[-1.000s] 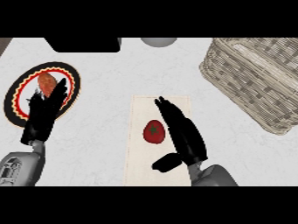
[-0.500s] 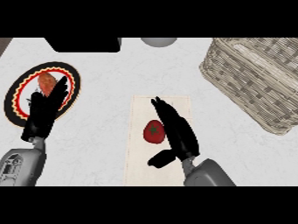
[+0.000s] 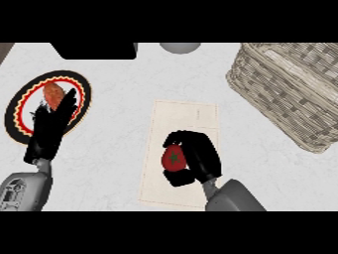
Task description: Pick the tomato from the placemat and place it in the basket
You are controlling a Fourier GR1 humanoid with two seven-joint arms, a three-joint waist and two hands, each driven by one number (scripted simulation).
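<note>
on the left, a round plate (image 3: 12, 111) with a black rim sits on the white desk (image 3: 120, 149). an orange-red bit of food (image 3: 52, 92) lies on the top part of the plate. the left hand (image 3: 48, 131) lies over the plate. its fingers (image 3: 65, 101) are straight and flat, holding nothing, and the tips are just beside the food.

at the top edge there is a black box shape (image 3: 94, 49) and next to it a small grey round thing (image 3: 180, 47).

in the middle, a pale placemat (image 3: 182, 116) lies on the desk. the red tomato (image 3: 174, 158) is on the lower part of the placemat. the right hand (image 3: 204, 161) is wrapped round it, fingers curled over the top and thumb under it. i cannot tell if the tomato is off the mat.

on the right is a big woven basket (image 3: 296, 99), well apart from the tomato.
</note>
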